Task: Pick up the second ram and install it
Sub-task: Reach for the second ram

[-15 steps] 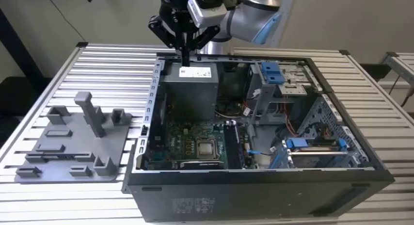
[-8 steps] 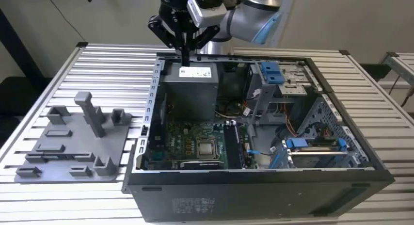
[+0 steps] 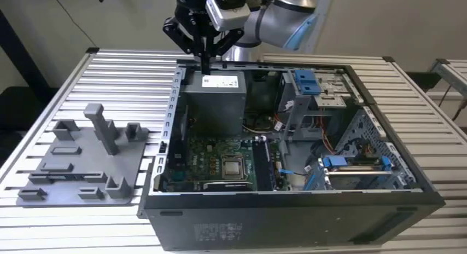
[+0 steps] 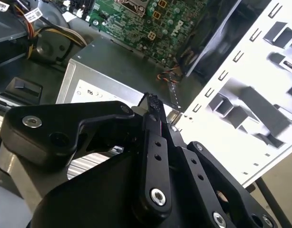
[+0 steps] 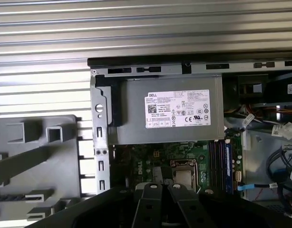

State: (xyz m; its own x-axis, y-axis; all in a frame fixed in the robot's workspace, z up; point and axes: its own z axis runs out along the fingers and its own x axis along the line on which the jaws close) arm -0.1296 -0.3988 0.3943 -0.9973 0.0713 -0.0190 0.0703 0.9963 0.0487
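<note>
My gripper (image 3: pixel 206 70) hangs shut over the back edge of the open computer case (image 3: pixel 292 195), just above the grey power supply (image 3: pixel 215 100). Its black fingers (image 4: pixel 152 102) meet at the tips with nothing between them. In the first wrist view the gripper (image 5: pixel 164 186) points down at the motherboard (image 5: pixel 150 161) below the power supply (image 5: pixel 170 114). The memory slots (image 3: pixel 264 162) lie beside the processor socket (image 3: pixel 233 167); in the first wrist view the slots (image 5: pixel 219 159) appear as dark and blue strips. The second ram is out of view as a separate stick.
A grey fixture plate (image 3: pixel 80 155) with upright blocks sits on the slatted table at the exterior view's left of the case. Blue drive clips (image 3: pixel 310 81) and cables occupy the case's other side. Case walls rise around the motherboard.
</note>
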